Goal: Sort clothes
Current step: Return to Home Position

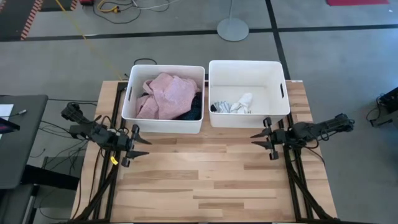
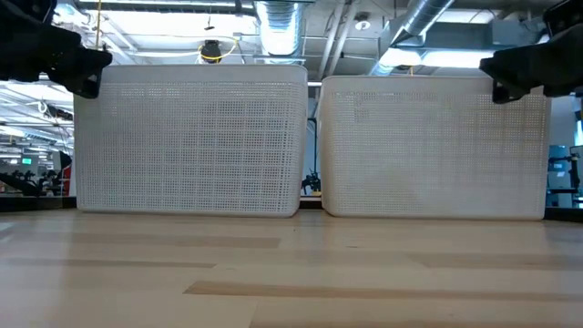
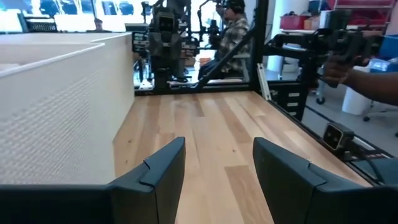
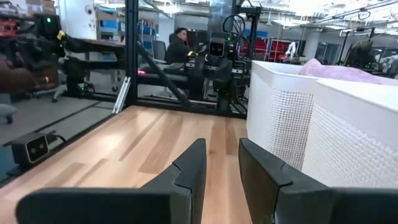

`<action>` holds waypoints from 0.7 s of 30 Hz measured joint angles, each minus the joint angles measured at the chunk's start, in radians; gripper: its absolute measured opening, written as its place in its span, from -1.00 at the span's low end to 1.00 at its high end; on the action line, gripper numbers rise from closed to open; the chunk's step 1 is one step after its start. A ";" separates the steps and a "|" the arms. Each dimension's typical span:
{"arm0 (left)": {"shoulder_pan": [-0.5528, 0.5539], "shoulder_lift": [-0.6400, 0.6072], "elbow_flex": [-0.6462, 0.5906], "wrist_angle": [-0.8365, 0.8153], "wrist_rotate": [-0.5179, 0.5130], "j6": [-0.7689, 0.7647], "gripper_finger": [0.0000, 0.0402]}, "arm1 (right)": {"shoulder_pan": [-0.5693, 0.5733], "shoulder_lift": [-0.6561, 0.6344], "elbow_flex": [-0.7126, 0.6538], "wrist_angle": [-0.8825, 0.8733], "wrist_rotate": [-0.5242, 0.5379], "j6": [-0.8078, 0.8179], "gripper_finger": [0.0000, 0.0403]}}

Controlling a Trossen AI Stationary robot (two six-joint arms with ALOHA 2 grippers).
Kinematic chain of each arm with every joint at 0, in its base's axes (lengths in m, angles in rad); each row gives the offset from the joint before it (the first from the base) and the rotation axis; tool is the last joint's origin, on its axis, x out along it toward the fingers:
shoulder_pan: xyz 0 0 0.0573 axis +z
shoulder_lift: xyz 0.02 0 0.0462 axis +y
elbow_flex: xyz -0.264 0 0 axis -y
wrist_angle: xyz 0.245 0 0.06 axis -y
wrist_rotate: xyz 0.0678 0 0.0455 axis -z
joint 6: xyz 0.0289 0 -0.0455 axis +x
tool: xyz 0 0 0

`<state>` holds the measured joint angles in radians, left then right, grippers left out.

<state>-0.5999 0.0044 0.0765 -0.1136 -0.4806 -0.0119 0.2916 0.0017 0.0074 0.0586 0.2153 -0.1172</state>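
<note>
Over the wooden table (image 1: 205, 180) the left gripper (image 1: 144, 144) and right gripper (image 1: 254, 140) hover empty, fingers apart; the pink shirt (image 1: 168, 93) fills the left bin (image 1: 132, 111), socks (image 1: 239, 104) lie in the right bin (image 1: 249, 63); soft, light cloth, probably best pinched at a raised fold.

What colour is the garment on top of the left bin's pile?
Pink. The shirt tops the left bin; clearest in the high view.

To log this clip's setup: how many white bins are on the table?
2. The left bin holds a pink shirt over dark clothing; the right bin, close beside it, holds small socks. No third bin seems hidden.
</note>
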 joint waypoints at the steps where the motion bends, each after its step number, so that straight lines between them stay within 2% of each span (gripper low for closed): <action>1: 0.000 0.000 0.000 -0.006 0.004 -0.005 -0.09 | 0.000 -0.001 0.000 0.000 0.000 0.010 -0.45; 9: 0.000 0.000 -0.001 -0.028 0.081 0.021 -0.09 | 0.000 0.000 -0.001 -0.002 0.000 0.038 -0.45; 21: 0.000 0.000 -0.002 -0.028 0.083 0.082 -0.09 | 0.000 0.000 -0.002 -0.004 0.000 0.039 -0.45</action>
<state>-0.5999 0.0044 0.0740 -0.1417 -0.3977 0.0702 0.2916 0.0013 0.0059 0.0547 0.2150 -0.0784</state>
